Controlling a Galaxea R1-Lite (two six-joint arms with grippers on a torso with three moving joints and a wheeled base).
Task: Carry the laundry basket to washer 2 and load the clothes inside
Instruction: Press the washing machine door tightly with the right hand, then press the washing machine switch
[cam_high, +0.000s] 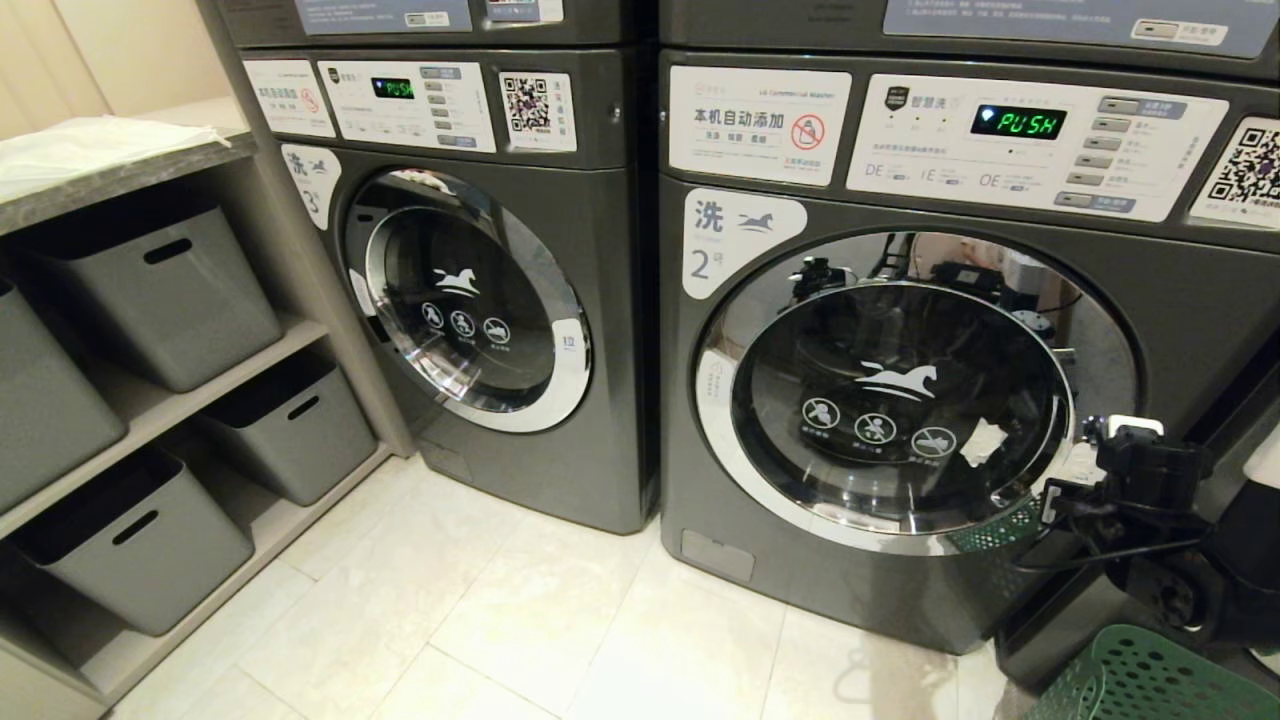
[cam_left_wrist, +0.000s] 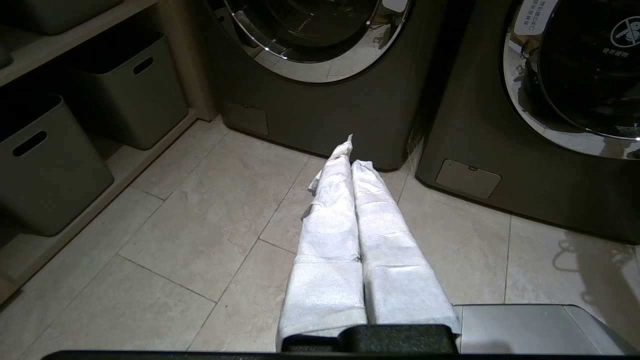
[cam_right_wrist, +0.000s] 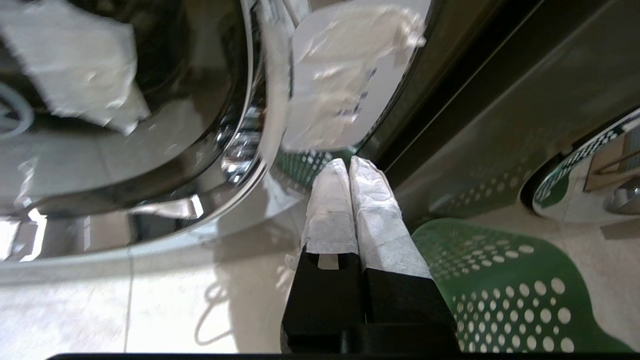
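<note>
a: head view first. where does the job stand?

b: washer 2 (cam_high: 900, 400) fills the right half of the frame, and its door (cam_high: 890, 400) looks shut, so the clothes are most likely in already. the green laundry basket (cam_high: 1140, 680) sits on the floor in the lower right corner, just beside the washer. the right gripper (cam_high: 1095, 435) is at the door's right edge, at the right of the frame.

a: so the step in hand is shutting the door?

b: that's my reading. the fingers need to stay closed, finish pressing the door shut at that right edge, then back away.

a: anything in the way?

b: the basket lies close under the door's right side; a wide swing or a low elbow could knock it. washer 3 (cam_high: 480, 290) sits left of centre, and grey bins (cam_high: 150, 290) on shelves (cam_high: 210, 385) at far left are well apart.

a: left wrist view?

b: the left gripper (cam_left_wrist: 352, 150) hangs in mid frame over the tiled floor (cam_left_wrist: 200, 235), white-wrapped fingers (cam_left_wrist: 330, 225) pressed together, holding nothing. the bins show at left, both washer fronts across the top.

a: right wrist view?

b: the right gripper's padded fingers (cam_right_wrist: 330, 210) are pressed together too, empty, tips near the chrome door ring (cam_right_wrist: 250, 165) at centre. the basket fills the lower right. i can't make out a handle there.
</note>
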